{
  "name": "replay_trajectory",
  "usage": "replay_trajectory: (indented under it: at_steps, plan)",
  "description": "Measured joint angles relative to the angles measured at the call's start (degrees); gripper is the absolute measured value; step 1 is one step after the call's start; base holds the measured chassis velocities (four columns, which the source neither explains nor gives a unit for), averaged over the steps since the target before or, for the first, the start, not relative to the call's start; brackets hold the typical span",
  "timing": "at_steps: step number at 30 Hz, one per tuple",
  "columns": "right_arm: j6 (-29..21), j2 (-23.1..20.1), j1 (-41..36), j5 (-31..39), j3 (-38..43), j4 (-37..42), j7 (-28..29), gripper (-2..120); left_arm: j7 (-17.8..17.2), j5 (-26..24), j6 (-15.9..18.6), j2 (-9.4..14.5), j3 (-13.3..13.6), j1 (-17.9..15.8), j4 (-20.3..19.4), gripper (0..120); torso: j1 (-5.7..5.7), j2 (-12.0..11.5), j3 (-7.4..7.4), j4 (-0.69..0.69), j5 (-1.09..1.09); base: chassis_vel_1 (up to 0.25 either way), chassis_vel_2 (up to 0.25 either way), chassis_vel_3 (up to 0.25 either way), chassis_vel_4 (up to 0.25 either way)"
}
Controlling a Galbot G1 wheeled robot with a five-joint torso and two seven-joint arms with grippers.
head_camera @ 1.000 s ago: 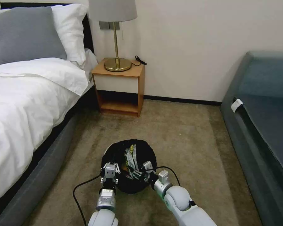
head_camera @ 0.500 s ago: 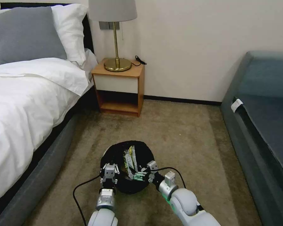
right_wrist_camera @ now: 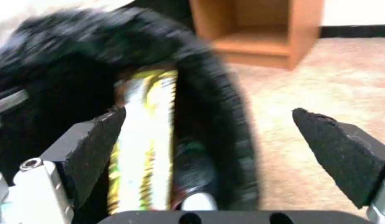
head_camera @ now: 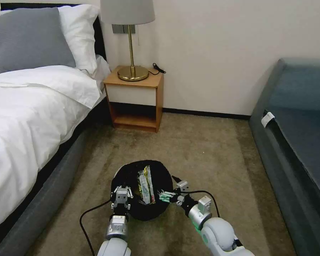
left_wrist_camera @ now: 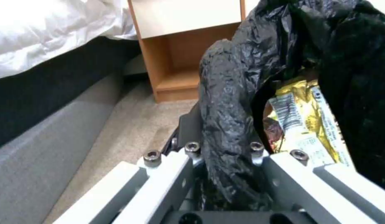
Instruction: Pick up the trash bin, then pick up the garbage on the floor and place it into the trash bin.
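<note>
The trash bin (head_camera: 131, 177), lined with a crinkly black bag, is low in the head view, held above the carpet. My left gripper (head_camera: 121, 189) is shut on its near-left rim; in the left wrist view the fingers (left_wrist_camera: 259, 155) pinch the bag's folded edge (left_wrist_camera: 225, 124). Garbage, including a gold-silver foil wrapper (head_camera: 145, 186) (left_wrist_camera: 304, 121) (right_wrist_camera: 145, 140), lies inside the bin. My right gripper (head_camera: 169, 186) is open at the bin's right rim. In the right wrist view its black pads (right_wrist_camera: 97, 140) straddle the blurred rim (right_wrist_camera: 225, 124), with nothing gripped.
A bed (head_camera: 25, 117) with white linen runs along the left, with its grey base (head_camera: 42, 199) close by. A wooden nightstand (head_camera: 135, 99) with a brass lamp (head_camera: 131, 42) stands by the wall. A dark sofa (head_camera: 295, 142) lines the right. Open carpet (head_camera: 209, 153) lies ahead.
My right gripper has drawn back out of the bin toward the right and now stands open at the rim. The foil wrapper stays inside. The bin shifted slightly left.
</note>
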Motion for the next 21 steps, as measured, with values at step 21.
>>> replay_trajectory:
  at_steps: [21]
  plan:
    - [0.0, 4.5, 0.5, 8.7, 13.7, -6.5, 8.4, 100, 0.0, -1.0, -1.1, 1.4, -0.9, 1.5, -2.9, 3, 0.00, 0.0, 0.00, 0.00, 0.00, 0.000, 0.000, 0.000, 0.000]
